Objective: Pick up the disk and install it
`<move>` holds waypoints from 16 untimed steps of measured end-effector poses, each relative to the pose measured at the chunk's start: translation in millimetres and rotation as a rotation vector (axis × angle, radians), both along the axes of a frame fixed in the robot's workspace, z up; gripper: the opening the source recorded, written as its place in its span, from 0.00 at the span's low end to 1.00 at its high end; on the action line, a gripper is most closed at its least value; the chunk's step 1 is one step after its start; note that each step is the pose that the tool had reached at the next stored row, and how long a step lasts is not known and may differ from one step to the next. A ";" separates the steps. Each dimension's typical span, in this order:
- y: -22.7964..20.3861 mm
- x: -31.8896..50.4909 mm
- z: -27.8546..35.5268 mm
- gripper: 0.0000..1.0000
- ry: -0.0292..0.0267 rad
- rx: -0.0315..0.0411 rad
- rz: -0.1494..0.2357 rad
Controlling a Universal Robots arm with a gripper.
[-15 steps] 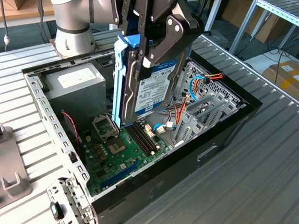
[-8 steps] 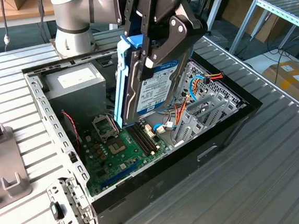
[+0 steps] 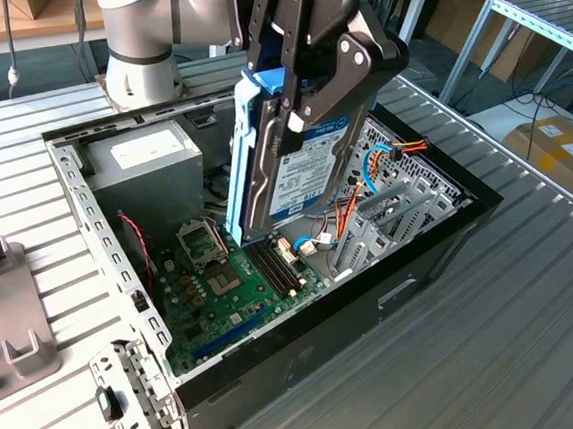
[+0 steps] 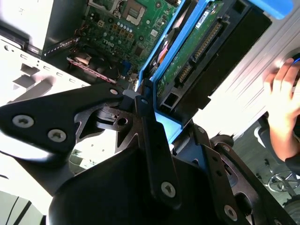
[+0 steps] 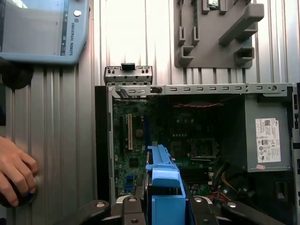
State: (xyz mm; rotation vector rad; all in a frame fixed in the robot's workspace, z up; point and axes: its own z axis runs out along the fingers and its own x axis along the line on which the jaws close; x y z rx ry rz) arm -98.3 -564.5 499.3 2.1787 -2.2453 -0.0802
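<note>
Computer case point(image 3: 309, 351) lies open (green motherboard point(image 3: 219, 303) inside).

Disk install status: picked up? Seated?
Pickup looks done: the gripper is shut on the disk, holding it on edge over the motherboard of the open computer case. Left: the install itself. The disk is not yet seated anywhere in the case.

A robotics workshop: ribbed aluminium bench point(image 3: 539, 343), opened computer chassis point(image 3: 95, 223), teach pendant point(image 5: 42, 33), cardboard boxes point(image 3: 562, 155).
</note>
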 end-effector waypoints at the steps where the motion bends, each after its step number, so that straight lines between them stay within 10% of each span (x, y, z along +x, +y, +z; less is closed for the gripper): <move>1: -0.4 0.4 -0.1 0.37 0.0000 0.0000 0.000; 16: -7.2 8.7 -1.3 0.37 0.0002 0.0001 0.000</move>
